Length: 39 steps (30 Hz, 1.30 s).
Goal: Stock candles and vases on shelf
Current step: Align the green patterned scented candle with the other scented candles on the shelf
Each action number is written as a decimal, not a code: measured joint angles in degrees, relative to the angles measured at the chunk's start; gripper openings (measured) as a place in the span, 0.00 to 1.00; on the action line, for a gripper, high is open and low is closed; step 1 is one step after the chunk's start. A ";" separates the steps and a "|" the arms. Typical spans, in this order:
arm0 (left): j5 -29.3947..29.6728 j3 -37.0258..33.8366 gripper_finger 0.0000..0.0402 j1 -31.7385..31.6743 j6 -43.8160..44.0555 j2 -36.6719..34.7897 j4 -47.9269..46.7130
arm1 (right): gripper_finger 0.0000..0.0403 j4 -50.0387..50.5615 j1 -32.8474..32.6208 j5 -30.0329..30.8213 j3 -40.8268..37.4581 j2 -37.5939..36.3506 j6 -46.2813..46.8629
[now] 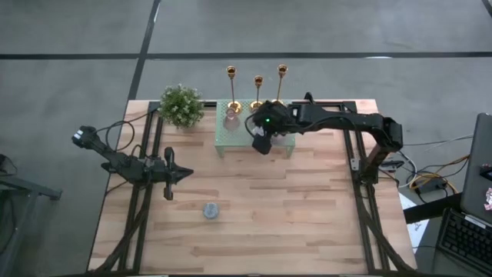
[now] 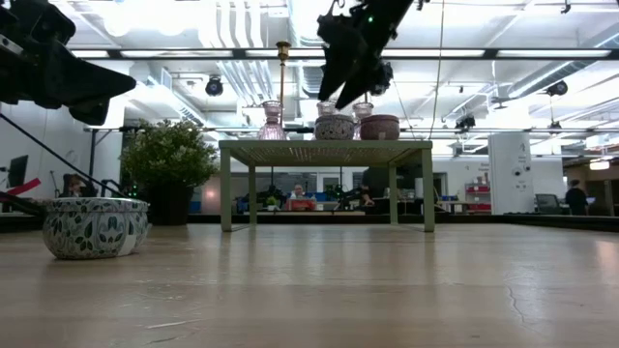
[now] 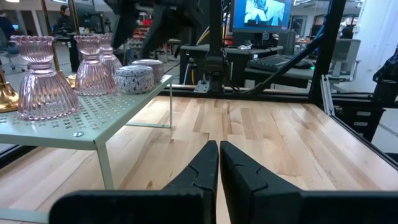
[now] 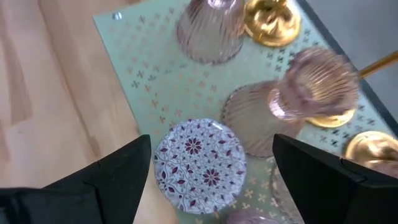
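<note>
The mint-green shelf (image 1: 231, 138) stands at the table's far side. On its mesh top (image 3: 93, 115) stand three pink ribbed glass vases (image 3: 40, 78) (image 3: 93, 65) (image 3: 111, 56), a lavender patterned candle (image 4: 200, 163) and a mauve candle (image 2: 379, 127). A blue-grey patterned candle (image 1: 211, 210) rests on its base on the table, near the front. My right gripper (image 4: 211, 146) is open above the lavender candle, a finger on either side and clear of it in the low view (image 2: 340, 95). My left gripper (image 1: 184, 175) is shut and empty above the table's left part.
A leafy potted plant (image 1: 182, 105) stands left of the shelf. Three gold candlesticks (image 1: 232, 88) (image 1: 257, 92) (image 1: 282, 85) stand along the shelf's far edge. Bare wood lies between the shelf and the table's near edge.
</note>
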<state>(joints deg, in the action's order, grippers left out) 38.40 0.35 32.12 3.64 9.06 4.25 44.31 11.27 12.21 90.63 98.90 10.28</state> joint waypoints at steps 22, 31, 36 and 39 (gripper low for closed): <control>0.01 -0.01 0.05 -0.02 0.00 -0.02 0.01 | 0.36 -2.82 -13.88 -0.12 -2.50 -12.76 1.11; 0.01 -0.01 0.05 0.00 0.00 -0.02 0.00 | 0.04 -16.26 -23.94 2.77 -14.44 -20.41 0.20; 0.00 -0.01 0.05 0.00 0.00 -0.02 0.00 | 0.02 -21.31 -26.35 2.96 -22.14 -26.50 -1.49; 0.01 -0.01 0.05 -0.01 0.00 -0.02 0.01 | 0.02 -25.84 -27.03 3.02 -28.24 -30.38 -4.53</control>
<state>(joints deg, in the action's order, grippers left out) 38.41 0.34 32.11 3.64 9.04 4.26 18.47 -15.77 15.22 62.39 68.53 5.76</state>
